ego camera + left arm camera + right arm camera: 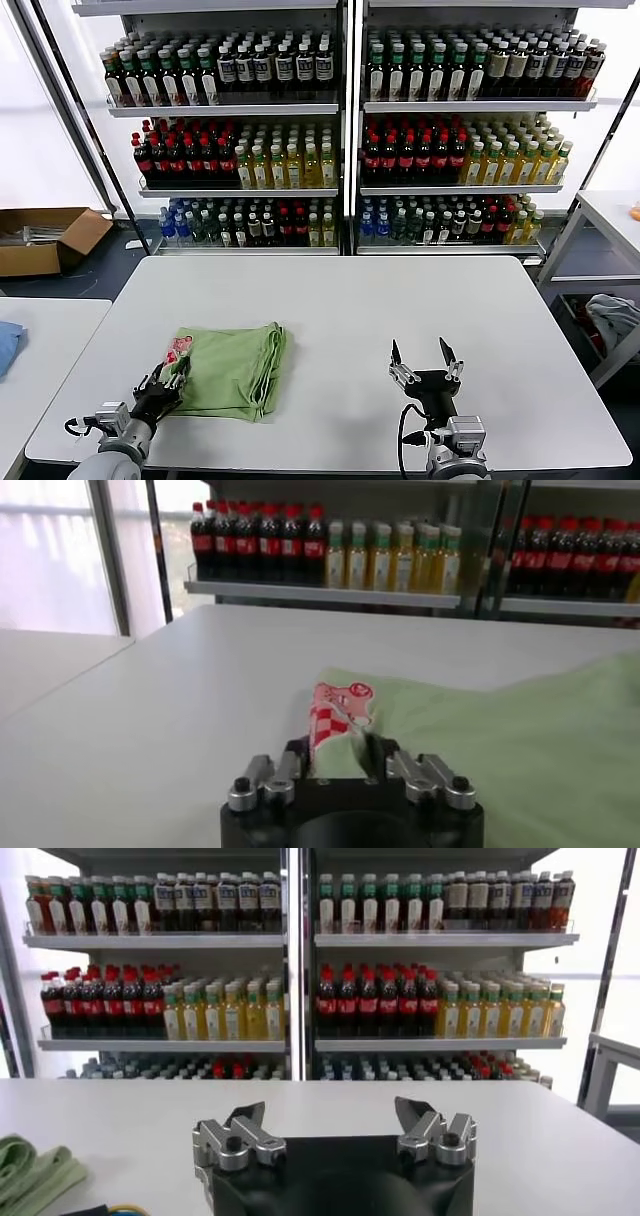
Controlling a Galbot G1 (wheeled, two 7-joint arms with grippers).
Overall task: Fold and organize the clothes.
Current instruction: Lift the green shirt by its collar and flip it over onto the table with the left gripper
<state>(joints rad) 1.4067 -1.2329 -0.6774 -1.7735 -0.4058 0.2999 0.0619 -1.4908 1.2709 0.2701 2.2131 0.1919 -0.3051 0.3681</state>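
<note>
Where the white counter (330, 300) nears the robot's left, a folded light green shirt (232, 368) lies flat, its red-and-white printed patch (178, 349) at the corner closest to the left end effector (168, 380). That end effector's fingers (296, 757) sit half-closed on either side of the patch corner, closing on the cloth. Right end effector (424, 352) hovers over bare counter, well apart, fingers spread wide, holding nothing. Shelves (340, 105) behind hold rows of bottles. Cardboard box (45, 238) on floor, far left; contents unclear.
</note>
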